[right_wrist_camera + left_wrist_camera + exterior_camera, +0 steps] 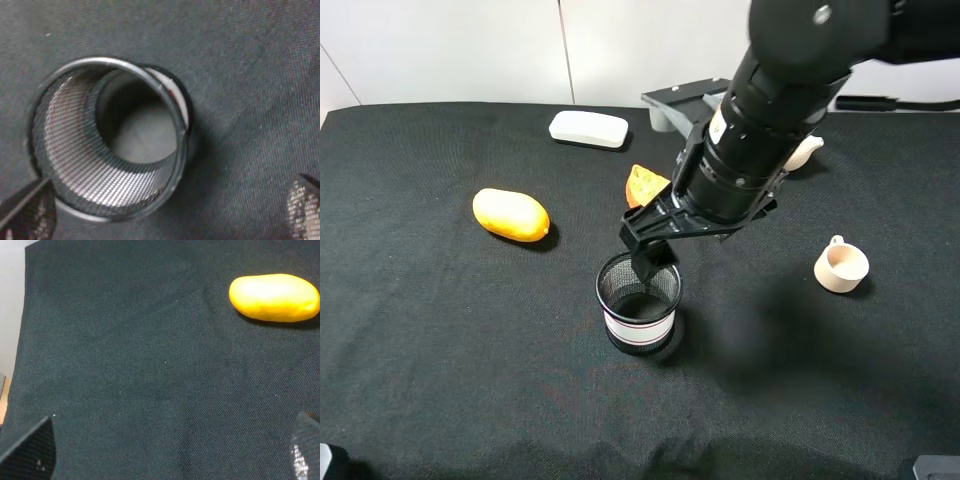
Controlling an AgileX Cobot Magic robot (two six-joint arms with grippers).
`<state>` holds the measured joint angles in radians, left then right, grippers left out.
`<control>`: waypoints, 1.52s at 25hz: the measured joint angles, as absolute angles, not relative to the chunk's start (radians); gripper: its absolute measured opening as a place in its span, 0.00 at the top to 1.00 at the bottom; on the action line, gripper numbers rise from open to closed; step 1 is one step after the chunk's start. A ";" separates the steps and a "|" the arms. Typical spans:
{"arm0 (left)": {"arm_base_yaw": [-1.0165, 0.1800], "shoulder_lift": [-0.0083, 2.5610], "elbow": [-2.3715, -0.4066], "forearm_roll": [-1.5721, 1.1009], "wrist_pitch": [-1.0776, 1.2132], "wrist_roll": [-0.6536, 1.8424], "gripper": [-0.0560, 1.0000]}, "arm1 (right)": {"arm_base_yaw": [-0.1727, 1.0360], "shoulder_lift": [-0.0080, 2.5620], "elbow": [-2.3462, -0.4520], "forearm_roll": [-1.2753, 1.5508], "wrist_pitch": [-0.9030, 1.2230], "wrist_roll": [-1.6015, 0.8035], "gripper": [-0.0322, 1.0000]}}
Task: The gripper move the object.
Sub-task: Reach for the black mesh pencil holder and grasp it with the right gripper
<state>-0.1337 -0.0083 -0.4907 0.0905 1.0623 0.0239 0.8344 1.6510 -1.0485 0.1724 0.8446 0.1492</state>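
The big right arm (pixel 760 130) blocks whatever lies behind it on the worktop (pixel 440 330), so a swing could clip something I can't see. Its pincer (pixel 655 260) stands wide, gripping nothing. The mesh pen cup (pixel 638 318) is directly under it, nearer one finger (pixel 25 212), so closing could shove or tip the light cup. Whether that finger sits inside the rim, I can't tell.

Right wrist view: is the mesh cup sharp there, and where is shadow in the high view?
Right wrist view: the pen cup is close and slightly soft, its rim glinting; exterior high view: a faint shadow darkens the black cloth right of the cup.
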 joint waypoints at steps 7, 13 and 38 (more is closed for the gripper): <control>-0.134 -0.008 -0.491 0.090 1.062 0.024 0.01 | 0.834 1.710 -1.049 0.170 0.789 0.153 0.30; -0.134 -0.008 -0.491 0.090 1.062 0.024 0.01 | 0.834 1.758 -1.050 0.159 0.745 0.153 0.30; -0.134 -0.008 -0.491 0.090 1.062 0.024 0.01 | 0.834 1.935 -1.051 0.163 0.645 0.153 0.30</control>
